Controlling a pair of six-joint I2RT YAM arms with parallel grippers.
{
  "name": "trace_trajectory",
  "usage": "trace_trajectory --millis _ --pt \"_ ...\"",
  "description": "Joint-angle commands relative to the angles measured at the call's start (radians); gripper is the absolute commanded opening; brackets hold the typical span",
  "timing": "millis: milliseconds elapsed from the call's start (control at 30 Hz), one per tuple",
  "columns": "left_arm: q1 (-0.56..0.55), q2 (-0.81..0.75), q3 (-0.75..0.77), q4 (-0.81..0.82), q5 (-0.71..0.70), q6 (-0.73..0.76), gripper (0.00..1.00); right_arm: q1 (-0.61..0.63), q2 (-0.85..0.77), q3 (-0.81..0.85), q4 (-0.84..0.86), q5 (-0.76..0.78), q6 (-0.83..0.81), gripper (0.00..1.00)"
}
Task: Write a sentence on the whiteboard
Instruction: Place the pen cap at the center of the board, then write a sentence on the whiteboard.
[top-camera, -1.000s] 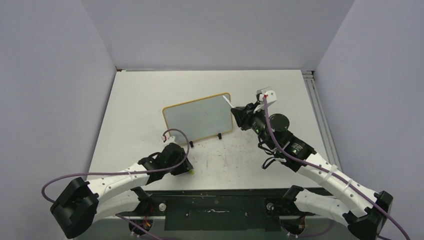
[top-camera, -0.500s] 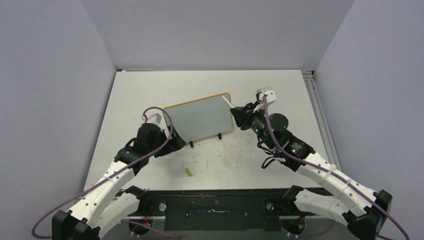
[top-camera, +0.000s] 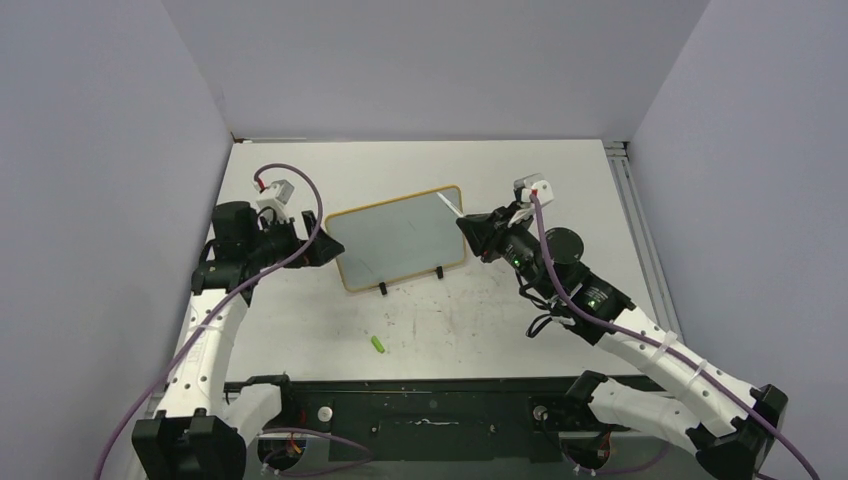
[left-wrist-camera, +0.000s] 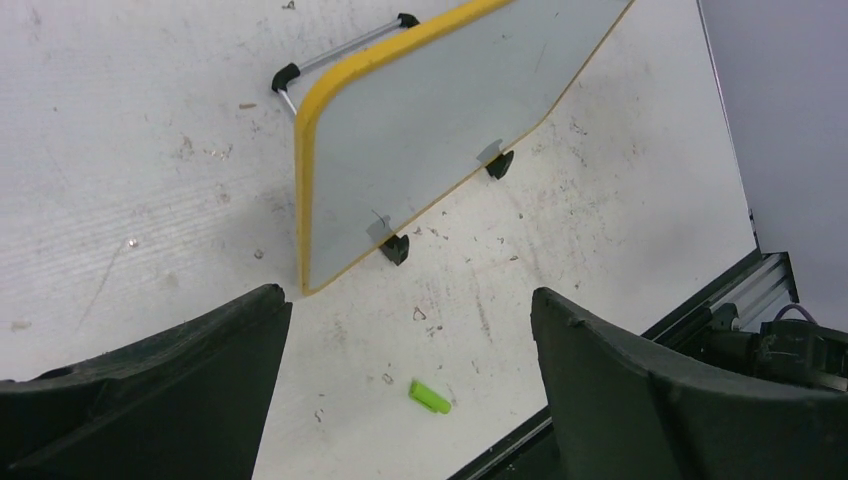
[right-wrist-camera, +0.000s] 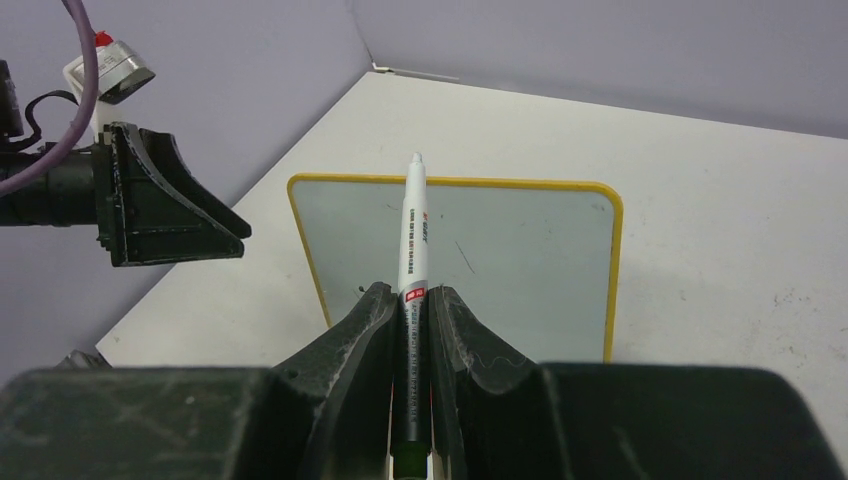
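Note:
The whiteboard (top-camera: 395, 240) (left-wrist-camera: 440, 130) (right-wrist-camera: 470, 250) stands tilted on black feet mid-table, with a yellow frame. No sentence shows on it, only a short dark stroke (right-wrist-camera: 465, 258). My right gripper (top-camera: 472, 228) (right-wrist-camera: 405, 292) is shut on a white marker (right-wrist-camera: 413, 230) (top-camera: 452, 203). The marker's tip points at the board's upper edge, at its right end from above. My left gripper (top-camera: 318, 250) (left-wrist-camera: 410, 300) hangs open and empty just left of the board. A green marker cap (top-camera: 378, 344) (left-wrist-camera: 429, 396) lies loose on the table in front of the board.
Grey walls close in the white table (top-camera: 300, 180) on the left, back and right. A metal rail (top-camera: 635, 215) runs along the right edge. A black frame (top-camera: 430, 405) with the arm bases borders the near edge.
My left gripper opened and left the green cap on the table near the front edge. It then swung back and left to beside the board's left end. The right arm barely moved.

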Motion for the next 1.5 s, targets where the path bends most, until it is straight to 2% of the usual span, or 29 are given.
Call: trace_trajectory --millis 0,133,300,433,567,767,1100,1267,1467 --pt "0.04 0.031 0.032 0.153 0.189 0.153 0.89 -0.019 -0.034 0.002 0.067 -0.044 0.007 0.05" --pt "0.076 0.11 0.02 0.266 0.276 0.178 0.87 -0.034 -0.036 -0.005 0.074 -0.093 0.016 0.05" --pt "0.15 0.223 0.042 0.371 0.377 0.134 0.78 -0.047 -0.037 -0.012 0.09 -0.131 0.036 0.05" --pt "0.154 0.288 0.067 0.447 0.432 0.094 0.75 -0.049 -0.03 -0.019 0.108 -0.152 0.046 0.05" --pt "0.153 0.355 0.103 0.45 0.46 0.096 0.72 -0.051 -0.021 -0.021 0.118 -0.173 0.054 0.05" --pt "0.153 0.43 0.145 0.466 0.495 0.083 0.53 -0.053 -0.019 -0.023 0.117 -0.182 0.058 0.05" --pt "0.147 0.429 0.122 0.513 0.531 0.049 0.35 -0.054 -0.01 -0.026 0.113 -0.19 0.065 0.05" --pt "0.145 0.394 0.1 0.414 0.491 0.105 0.29 -0.055 -0.012 -0.035 0.116 -0.191 0.074 0.05" --pt "0.133 0.296 0.012 0.411 0.466 0.106 0.27 -0.055 -0.024 -0.049 0.121 -0.19 0.079 0.05"
